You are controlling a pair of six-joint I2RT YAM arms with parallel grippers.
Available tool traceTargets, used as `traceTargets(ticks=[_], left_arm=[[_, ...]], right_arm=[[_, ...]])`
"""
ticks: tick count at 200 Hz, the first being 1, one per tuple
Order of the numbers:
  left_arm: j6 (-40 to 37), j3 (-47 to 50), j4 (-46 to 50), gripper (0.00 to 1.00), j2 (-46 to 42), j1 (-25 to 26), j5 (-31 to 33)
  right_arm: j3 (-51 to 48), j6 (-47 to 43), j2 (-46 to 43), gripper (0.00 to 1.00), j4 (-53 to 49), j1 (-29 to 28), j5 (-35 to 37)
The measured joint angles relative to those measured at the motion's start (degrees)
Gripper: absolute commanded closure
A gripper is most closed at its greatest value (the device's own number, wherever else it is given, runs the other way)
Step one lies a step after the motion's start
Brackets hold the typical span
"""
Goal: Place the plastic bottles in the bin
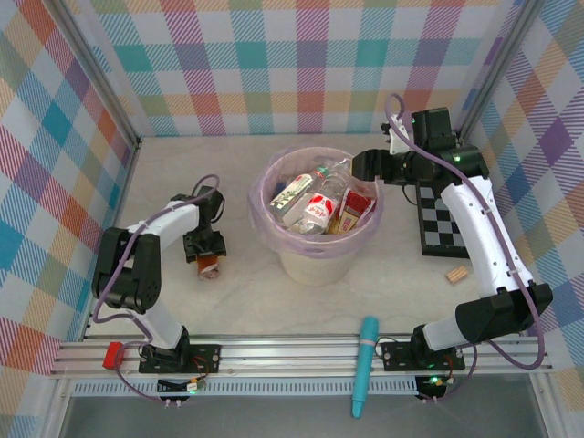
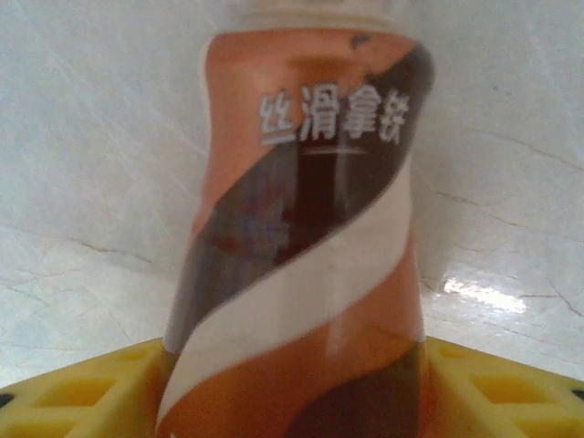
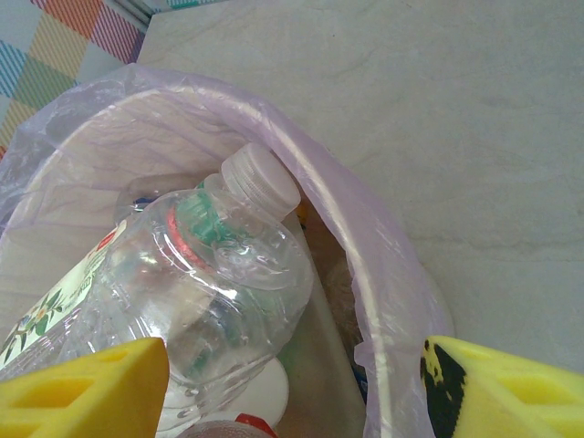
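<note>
LAST ONE OUT: My left gripper (image 1: 205, 248) is closing on the copper-brown bottle (image 2: 301, 255) in the table's left half, beside the bin (image 1: 263, 196), which stands mid-table with plastic bottles (image 1: 315, 208) heaped inside. My right gripper (image 3: 292, 388) hangs over the bin's right rim, fingers (image 3: 82, 388) apart, above a clear bottle (image 3: 219, 274). Risks, as I judge them: the glossy, waisted bottle slipping from the pads (image 2: 82, 392) on the carry, the arms clashing at the rim, or the bottle rolling off the heap. Its label reads 丝滑拿铁; the labels in the bin are too small to read.
</note>
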State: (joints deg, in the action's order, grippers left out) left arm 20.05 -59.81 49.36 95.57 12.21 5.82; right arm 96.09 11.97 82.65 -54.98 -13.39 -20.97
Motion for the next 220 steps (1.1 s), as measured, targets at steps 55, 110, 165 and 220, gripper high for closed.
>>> traceTargets(ticks=[55,110,165,220], left_arm=[[0.1,-5.0,3.1,0.46,-5.8,0.9,-1.0],[-5.1,-19.8,10.1,0.50,-15.0,0.9,-2.2],[-12.9,-42.1,11.7,0.60,-22.6,5.9,-8.3],[-18.9,-53.6,8.5,0.71,-18.7,14.1,-14.0]], right_arm=[[0.0,0.0,-0.3,0.27,-0.5,0.0,0.6],[0.0,0.0,-1.3,0.27,-1.5,0.0,1.0],[0.3,1.3,-2.7,0.27,-1.2,0.0,-0.6],[0.2,3.3,-5.8,0.27,0.2,0.1,-0.3]])
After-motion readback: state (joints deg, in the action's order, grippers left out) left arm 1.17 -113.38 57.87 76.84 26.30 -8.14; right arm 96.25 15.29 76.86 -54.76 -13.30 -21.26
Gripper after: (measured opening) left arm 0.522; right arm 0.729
